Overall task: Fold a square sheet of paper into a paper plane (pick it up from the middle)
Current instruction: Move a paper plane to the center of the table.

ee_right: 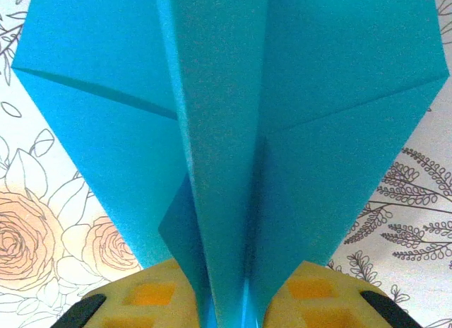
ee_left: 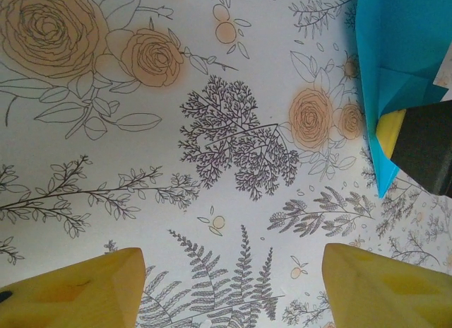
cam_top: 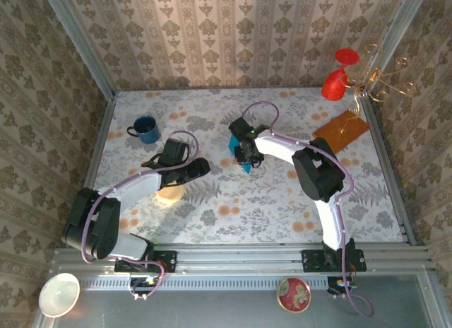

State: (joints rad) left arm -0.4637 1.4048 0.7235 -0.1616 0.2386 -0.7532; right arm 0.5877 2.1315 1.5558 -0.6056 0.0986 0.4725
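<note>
Right wrist: right gripper (ee_right: 229, 289) straddles paper plane (ee_right: 226, 130) at keel, not yet closed; light, flimsy; hold there. Left gripper (ee_left: 233, 275) gapes empty.

place: lab robot cell | cue: aluminium frame (cam_top: 282, 254), wallpapered panels (cam_top: 233, 38)
</note>
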